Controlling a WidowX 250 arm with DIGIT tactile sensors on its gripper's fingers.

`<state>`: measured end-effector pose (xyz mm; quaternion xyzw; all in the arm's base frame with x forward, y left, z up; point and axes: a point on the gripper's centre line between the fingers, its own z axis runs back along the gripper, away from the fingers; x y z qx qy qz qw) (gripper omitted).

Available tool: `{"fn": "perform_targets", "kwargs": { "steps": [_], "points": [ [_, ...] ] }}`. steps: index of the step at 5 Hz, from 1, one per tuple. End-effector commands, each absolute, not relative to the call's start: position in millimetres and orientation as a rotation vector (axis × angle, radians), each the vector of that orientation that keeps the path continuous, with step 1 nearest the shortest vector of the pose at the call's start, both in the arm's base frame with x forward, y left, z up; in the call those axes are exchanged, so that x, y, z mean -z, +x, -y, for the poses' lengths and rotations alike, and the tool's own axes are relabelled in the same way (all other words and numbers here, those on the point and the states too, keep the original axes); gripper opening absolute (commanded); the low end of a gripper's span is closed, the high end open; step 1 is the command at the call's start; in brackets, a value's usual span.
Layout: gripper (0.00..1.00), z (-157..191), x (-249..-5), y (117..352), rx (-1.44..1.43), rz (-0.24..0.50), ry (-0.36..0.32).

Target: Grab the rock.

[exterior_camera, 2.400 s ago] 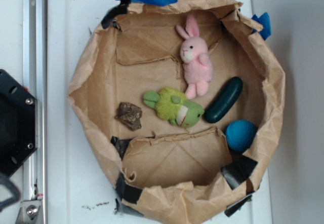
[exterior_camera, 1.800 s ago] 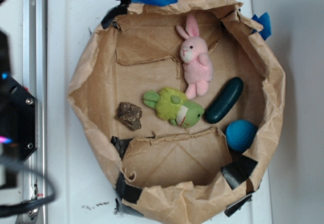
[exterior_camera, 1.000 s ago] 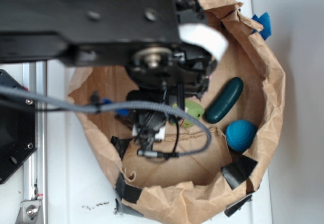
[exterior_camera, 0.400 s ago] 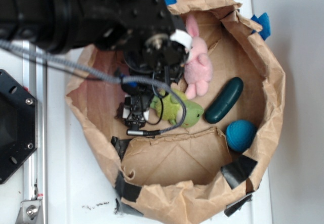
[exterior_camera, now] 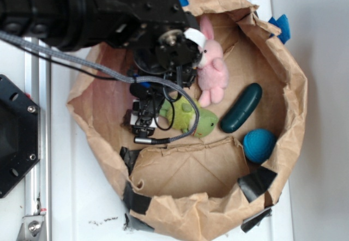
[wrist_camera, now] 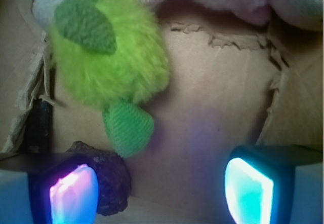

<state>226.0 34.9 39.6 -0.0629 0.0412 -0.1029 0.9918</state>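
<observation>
Approach step in hand. The gripper [wrist_camera: 162,186] hangs open, low inside the paper-lined basket [exterior_camera: 294,88]. The rock [wrist_camera: 112,178] lies against the left finger [wrist_camera: 73,193], not centred, beside the green plush toy [wrist_camera: 109,57]. Next move, by judgement: shift toward the rock, then close.

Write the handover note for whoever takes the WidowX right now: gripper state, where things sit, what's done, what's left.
Gripper: open, low inside the brown paper-lined bin, holding nothing.
Small dark brown rough rock: on the bin floor, against the left finger pad, off-centre between the pads. Hidden under the arm in the exterior view.
Green plush toy: right next to the rock, one foot over it.
Done: approach and descent.
Left: probably shift toward the rock to centre it, close, lift without snagging the plush.
</observation>
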Motion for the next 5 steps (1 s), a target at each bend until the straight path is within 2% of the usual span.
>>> {"fn": "perform_targets", "kwargs": {
  "steps": [1,2,3,4,5],
  "points": [
    [1.00,-32.7,-59.0,224.3,0.215,0.006,-0.208],
    [1.00,-36.4,-72.2,226.9,0.220,0.052,-0.219],
    [1.00,-36.1,-76.6,230.4,0.229,0.059,-0.236],
    [1.00,-28.7,-65.6,231.8,0.264,0.045,-0.237],
    [1.00,-15.8,-51.2,228.7,0.304,0.014,-0.298]
  ]
}}
